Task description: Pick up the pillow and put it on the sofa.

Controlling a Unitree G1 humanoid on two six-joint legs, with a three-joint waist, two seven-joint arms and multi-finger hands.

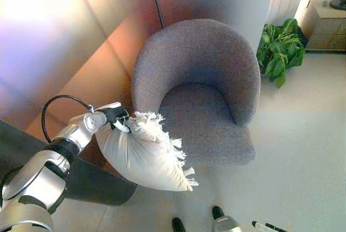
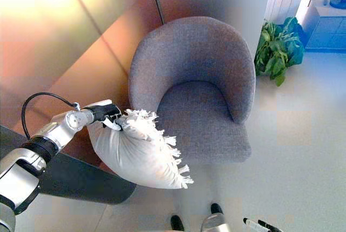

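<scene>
I see the white fringed pillow (image 1: 146, 156) hanging in the air just left of the sofa (image 1: 200, 88), its upper corner level with the sofa's left armrest and its fringe overlapping the seat's front-left edge. My left hand (image 1: 114, 116) has its fingers curled tight on the pillow's top-left corner; the pillow sags below it. The sofa is a grey round-backed chair. Behind the sofa to the right stands a leafy green plant (image 1: 280, 48). My right hand shows at the bottom edge of both views. The left eye view shows more of the wall left of the sofa. The plant's pot is hidden.
</scene>
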